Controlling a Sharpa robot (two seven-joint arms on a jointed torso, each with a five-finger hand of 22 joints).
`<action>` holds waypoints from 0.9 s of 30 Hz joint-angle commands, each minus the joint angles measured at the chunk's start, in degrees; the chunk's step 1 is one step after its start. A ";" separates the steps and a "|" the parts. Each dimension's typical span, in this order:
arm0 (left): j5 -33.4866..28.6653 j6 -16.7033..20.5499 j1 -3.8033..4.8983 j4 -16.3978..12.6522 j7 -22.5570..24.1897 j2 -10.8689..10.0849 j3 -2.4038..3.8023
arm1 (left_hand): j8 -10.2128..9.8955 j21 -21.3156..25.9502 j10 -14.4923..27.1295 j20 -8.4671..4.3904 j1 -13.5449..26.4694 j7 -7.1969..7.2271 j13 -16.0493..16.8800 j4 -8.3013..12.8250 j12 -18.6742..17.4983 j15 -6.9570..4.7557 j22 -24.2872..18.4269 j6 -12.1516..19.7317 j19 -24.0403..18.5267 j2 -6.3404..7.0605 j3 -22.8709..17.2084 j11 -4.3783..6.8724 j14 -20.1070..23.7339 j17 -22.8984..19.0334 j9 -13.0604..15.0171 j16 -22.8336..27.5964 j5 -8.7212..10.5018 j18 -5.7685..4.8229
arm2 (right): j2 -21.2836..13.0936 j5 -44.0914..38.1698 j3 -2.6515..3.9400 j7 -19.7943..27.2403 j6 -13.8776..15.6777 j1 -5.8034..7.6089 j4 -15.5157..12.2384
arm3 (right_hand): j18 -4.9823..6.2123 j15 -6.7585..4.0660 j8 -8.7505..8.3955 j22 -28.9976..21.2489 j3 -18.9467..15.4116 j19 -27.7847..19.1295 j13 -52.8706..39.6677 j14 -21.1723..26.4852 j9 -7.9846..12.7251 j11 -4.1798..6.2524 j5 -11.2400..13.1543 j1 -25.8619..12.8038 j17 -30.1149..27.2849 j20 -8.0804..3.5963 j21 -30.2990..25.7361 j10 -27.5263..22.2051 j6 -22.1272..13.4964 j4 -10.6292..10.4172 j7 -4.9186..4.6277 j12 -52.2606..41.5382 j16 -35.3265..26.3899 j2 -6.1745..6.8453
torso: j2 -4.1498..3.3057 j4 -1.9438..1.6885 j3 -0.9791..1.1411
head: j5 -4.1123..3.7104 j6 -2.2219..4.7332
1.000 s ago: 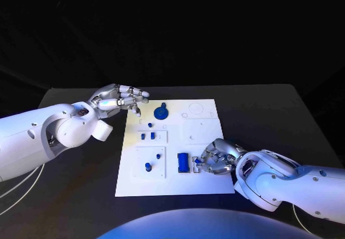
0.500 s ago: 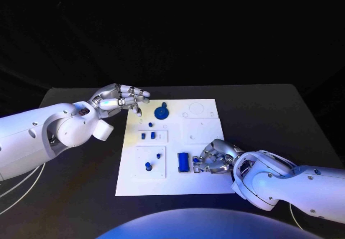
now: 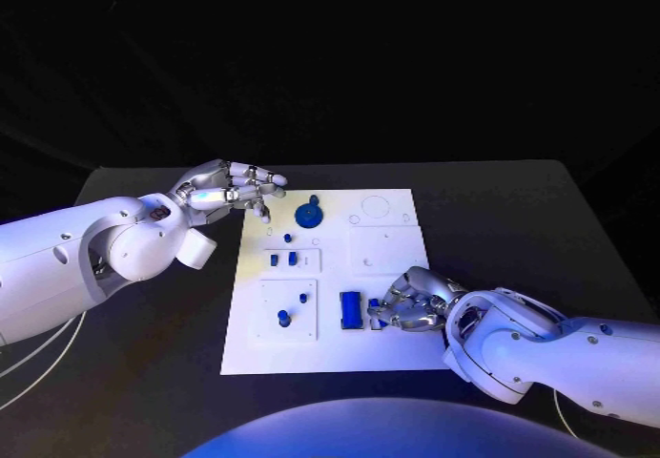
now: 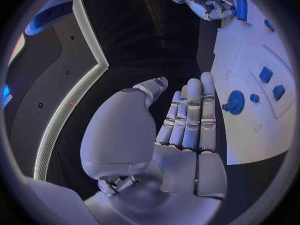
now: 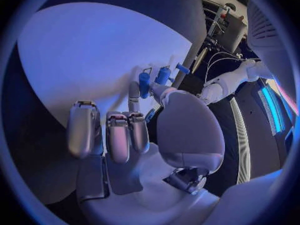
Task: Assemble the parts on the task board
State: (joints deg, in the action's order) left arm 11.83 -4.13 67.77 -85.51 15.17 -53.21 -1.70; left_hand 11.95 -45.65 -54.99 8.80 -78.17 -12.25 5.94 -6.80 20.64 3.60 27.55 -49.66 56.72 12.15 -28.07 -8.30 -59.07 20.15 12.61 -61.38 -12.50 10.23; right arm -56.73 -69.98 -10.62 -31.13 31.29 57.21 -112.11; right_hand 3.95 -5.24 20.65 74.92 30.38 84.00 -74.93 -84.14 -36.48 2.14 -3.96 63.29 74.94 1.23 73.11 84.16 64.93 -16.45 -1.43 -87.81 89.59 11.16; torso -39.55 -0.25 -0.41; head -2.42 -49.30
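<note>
The white task board [image 3: 385, 253] lies in the middle of the black table. On it are a round blue part [image 3: 308, 215] at the far edge, two small blue pieces [image 3: 282, 259] in a recess, another blue piece [image 3: 285, 318] nearer, and a long blue block [image 3: 352, 310]. My right hand [image 3: 410, 301] is over the board's near right part, beside the block. Its thumb and a finger close round a small blue peg [image 5: 145, 82]. My left hand [image 3: 231, 191] hovers at the board's far left corner, fingers straight, holding nothing [image 4: 187, 120].
Black table [image 3: 523, 219] surrounds the board on all sides. The left wrist view shows the round blue part [image 4: 235, 101], two blue square pieces [image 4: 265, 75] and my right hand [image 4: 206, 2] by the blue block [image 4: 241, 7].
My right hand has crept slightly toward the blue block, fingers staying on the small peg. The left hand has not moved.
</note>
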 commanded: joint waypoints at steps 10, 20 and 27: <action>-0.01 -1.12 0.03 -0.18 -0.04 -0.03 0.03 | 0.04 0.17 0.39 0.11 0.09 0.00 0.07 -0.03 0.24 0.13 -0.08 0.39 0.42 -0.12 0.33 0.03 0.35 0.02 -0.06 -0.24 -0.05 0.33 | 0.32 -1.14 -0.09 -0.48 -1.23 -0.17 0.07 | -0.98 -0.52 0.50 11.13 -7.72 1.74 -14.00 -5.73 0.36 0.41 0.38 -5.88 14.41 -0.61 0.19 5.29 0.45 -0.15 -0.05 -0.03 0.20 1.08 | 0.02 -0.04 -0.04 | 0.07 -0.08; 0.03 -1.17 0.03 -0.12 -0.20 -0.07 0.03 | 0.04 0.25 0.44 0.12 0.14 0.00 0.07 -0.12 0.28 0.15 -0.14 0.41 0.46 -0.13 0.39 0.02 0.36 0.02 -0.07 -0.25 -0.05 0.33 | -0.04 -1.56 -0.08 -0.42 -1.33 -0.16 0.03 | -0.97 -0.54 0.54 11.11 -9.48 1.71 -13.97 -5.70 0.45 0.43 0.36 -6.16 14.29 -0.63 0.12 5.27 0.39 -0.18 -0.02 0.04 0.16 1.42 | 0.05 -0.04 0.00 | 0.05 -0.16; 0.07 -1.14 0.03 -0.07 -0.23 -0.11 0.03 | 0.04 0.25 0.44 0.12 0.14 0.00 0.07 -0.12 0.28 0.15 -0.14 0.41 0.46 -0.13 0.39 0.02 0.36 0.02 -0.07 -0.25 -0.05 0.33 | -1.08 -1.92 -0.08 -0.11 -1.45 -0.08 -0.37 | -0.95 -0.55 0.57 11.09 -10.56 1.67 -13.95 -5.70 0.53 0.46 0.28 -4.83 14.28 -0.64 0.01 5.25 0.29 0.13 0.01 0.12 0.16 1.46 | 0.05 0.03 0.05 | 0.18 0.01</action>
State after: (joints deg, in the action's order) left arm 11.87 -4.33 67.78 -85.48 14.76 -53.37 -1.71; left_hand 11.96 -45.65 -54.99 8.80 -78.17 -12.25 5.94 -6.96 20.63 3.60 27.46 -49.66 56.72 12.15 -27.91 -8.30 -59.07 20.15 12.61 -61.38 -12.50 10.23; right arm -57.68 -70.83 -10.67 -31.48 30.86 57.16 -112.26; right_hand 3.95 -5.45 21.07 74.91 19.89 84.01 -74.93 -83.93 -35.97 2.35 -3.77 57.88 74.93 0.81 73.10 83.94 65.55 -16.24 -1.40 -87.81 89.58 12.75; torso -39.50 -0.26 -0.41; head -2.29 -49.37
